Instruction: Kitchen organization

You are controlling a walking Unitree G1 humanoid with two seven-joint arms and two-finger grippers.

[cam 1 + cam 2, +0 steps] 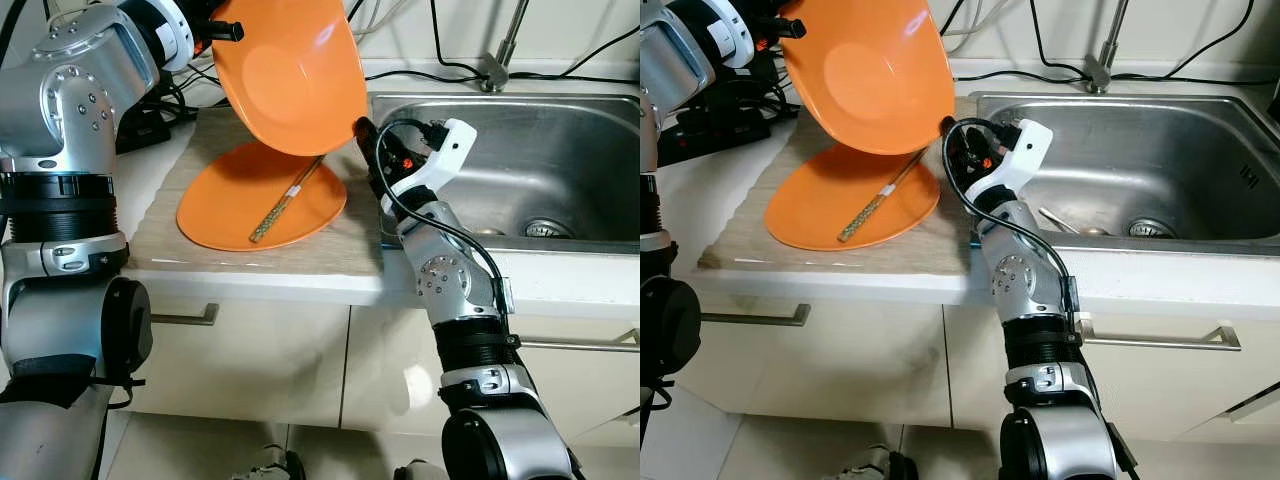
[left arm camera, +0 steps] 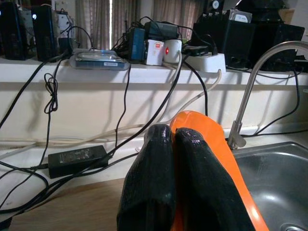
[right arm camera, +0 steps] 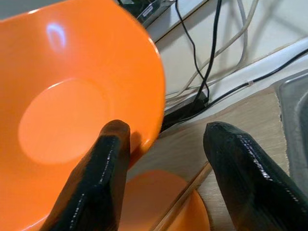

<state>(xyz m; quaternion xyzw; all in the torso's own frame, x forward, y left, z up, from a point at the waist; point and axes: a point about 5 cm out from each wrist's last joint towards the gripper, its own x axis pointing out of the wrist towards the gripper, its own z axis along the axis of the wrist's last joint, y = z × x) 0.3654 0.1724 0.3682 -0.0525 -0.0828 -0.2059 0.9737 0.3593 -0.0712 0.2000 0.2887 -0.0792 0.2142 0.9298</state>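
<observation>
Above the counter [image 1: 300, 262], the left gripper [image 2: 180, 144] pinches a tilted orange bowl [image 1: 290, 70] by its rim; below, a chopstick [image 1: 285, 203] lies on an orange plate [image 1: 225, 215]. The right gripper [image 3: 166, 139] is spread beside the bowl.

Raised orange plate [image 1: 290, 75] top cropped

Our left arm is raised, elbow bent, its wrist turned inward; our left gripper [image 2: 173, 159] has its two black fingers pressed together, clamped on the rim of the tilted orange bowl [image 1: 290, 75]. Our right arm reaches up and forward, and our right gripper [image 3: 166, 159] holds its fingers [image 3: 103, 178] spread apart, just beside the bowl's lower edge.
</observation>
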